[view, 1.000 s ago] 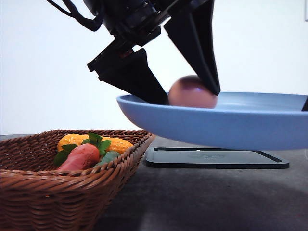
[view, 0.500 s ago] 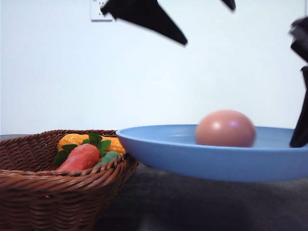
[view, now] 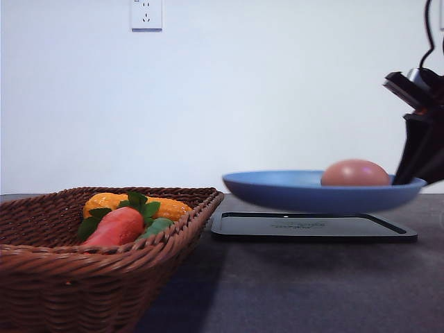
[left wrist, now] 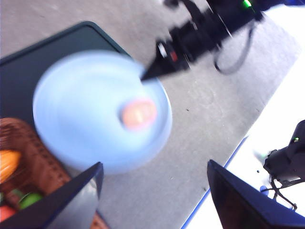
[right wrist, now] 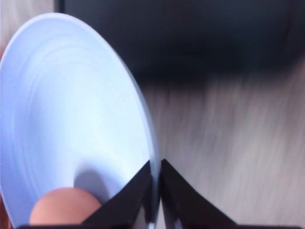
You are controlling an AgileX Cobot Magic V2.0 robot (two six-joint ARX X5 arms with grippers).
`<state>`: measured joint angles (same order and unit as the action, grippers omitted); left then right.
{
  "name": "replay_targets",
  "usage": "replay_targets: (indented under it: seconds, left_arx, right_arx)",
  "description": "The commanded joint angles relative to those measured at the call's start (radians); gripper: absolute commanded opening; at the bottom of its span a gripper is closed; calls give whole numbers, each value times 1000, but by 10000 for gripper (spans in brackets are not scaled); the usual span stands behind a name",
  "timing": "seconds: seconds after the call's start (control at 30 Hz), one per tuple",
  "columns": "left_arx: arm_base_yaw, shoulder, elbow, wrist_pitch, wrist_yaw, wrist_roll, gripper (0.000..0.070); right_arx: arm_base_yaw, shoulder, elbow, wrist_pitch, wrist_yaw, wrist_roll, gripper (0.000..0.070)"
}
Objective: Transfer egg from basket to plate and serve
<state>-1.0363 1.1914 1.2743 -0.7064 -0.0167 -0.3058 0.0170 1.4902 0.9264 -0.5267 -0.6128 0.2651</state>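
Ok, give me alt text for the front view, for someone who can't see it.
A blue plate holding an egg is held above a black tray by the right gripper at its right rim. At left, a wicker basket holds corn and a leafy red vegetable.

Dark grey table (view: 312,291): wicker basket (view: 83,277) L, black tray (view: 312,227) behind.

Left wrist view blurs plate (left wrist: 90,114) and egg (left wrist: 139,113)
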Motion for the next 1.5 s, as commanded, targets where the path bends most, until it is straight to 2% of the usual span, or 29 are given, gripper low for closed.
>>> replay_targets:
  seconds: [0.0,0.13,0.37,0.57,0.63,0.77,1.0,1.17,1.3,1.47]
  left_arx:
    - [-10,-10,24,-6,-12,11,443]
    - [-10,-52,24,-44,-22,18,443]
    - [-10,-114,24,-84,-103,26,443]
    - [-10,-140,24,-114,-145,25,442]
    - [-10,-140,24,-117,-149,25,443]
    - [-10,-140,24,-116,-150,25,443]
    - [-10,-140,24,-115,-157,40,443]
    - [0,-138,24,-113,-272,74,430]
    - [20,-132,24,-112,-382,107,303]
    - [79,-122,24,-109,-449,206,31]
  right_arx:
    - [-6,65,56,29,9,-12,0]
    - [-16,196,170,33,76,-14,0]
    - [-19,396,328,79,93,-18,0]
    - [-19,480,409,65,89,-15,0]
    - [-19,484,411,65,91,-15,53]
    - [-19,485,411,73,90,-15,208]
    - [-34,475,417,63,86,-17,222]
    - [-59,415,425,9,85,-17,221]
    - [-76,324,424,-55,88,-36,187]
    - [-70,173,420,-161,97,-72,24]
